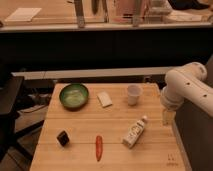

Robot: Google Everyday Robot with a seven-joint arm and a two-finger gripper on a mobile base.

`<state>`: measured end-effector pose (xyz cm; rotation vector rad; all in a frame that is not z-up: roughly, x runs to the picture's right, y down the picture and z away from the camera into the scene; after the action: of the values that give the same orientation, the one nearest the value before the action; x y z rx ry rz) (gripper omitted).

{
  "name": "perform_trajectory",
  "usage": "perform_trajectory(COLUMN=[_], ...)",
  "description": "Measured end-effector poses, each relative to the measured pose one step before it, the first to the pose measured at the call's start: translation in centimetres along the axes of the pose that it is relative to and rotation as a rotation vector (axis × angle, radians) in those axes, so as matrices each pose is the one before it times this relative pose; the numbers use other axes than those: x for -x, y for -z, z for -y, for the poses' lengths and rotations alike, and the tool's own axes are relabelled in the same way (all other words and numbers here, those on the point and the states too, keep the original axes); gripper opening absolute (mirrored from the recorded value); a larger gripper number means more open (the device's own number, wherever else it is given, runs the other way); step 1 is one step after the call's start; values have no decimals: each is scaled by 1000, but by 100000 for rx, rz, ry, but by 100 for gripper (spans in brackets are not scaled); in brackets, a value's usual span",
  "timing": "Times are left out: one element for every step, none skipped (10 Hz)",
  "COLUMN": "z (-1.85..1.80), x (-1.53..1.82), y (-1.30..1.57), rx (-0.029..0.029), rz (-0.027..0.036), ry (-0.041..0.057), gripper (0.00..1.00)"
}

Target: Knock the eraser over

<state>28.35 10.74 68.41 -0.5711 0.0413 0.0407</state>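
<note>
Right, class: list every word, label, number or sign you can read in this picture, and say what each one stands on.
Nothing can be read.
Label on the bottle: dark print, too blurred to read.
Front right corner of the table: a small mark, too small to read.
The gripper, hanging by the table's right edge and holding nothing: no writing visible.
</note>
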Motion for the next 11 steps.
perform_trajectory(z=[-133, -153, -63, 31, 19, -77, -145, -14, 169, 377, 201], x=[390, 1099, 1915, 1686, 954, 829, 534, 333, 1450, 1849, 806], y=[24, 36, 130, 104, 49, 44, -12, -10, 73, 80, 18], rx=[-152, 176, -205, -139, -65, -19, 131, -59, -250, -408, -332], rz=[-1039, -320, -1094, -845, -272, -734, -568, -230, -228, -108, -111], ry=[1622, 2014, 3045, 2642, 1608, 1969, 1915, 1058, 2869, 2792, 1431], gripper=[80, 80, 80, 80, 80, 80, 80, 80, 80, 80, 80])
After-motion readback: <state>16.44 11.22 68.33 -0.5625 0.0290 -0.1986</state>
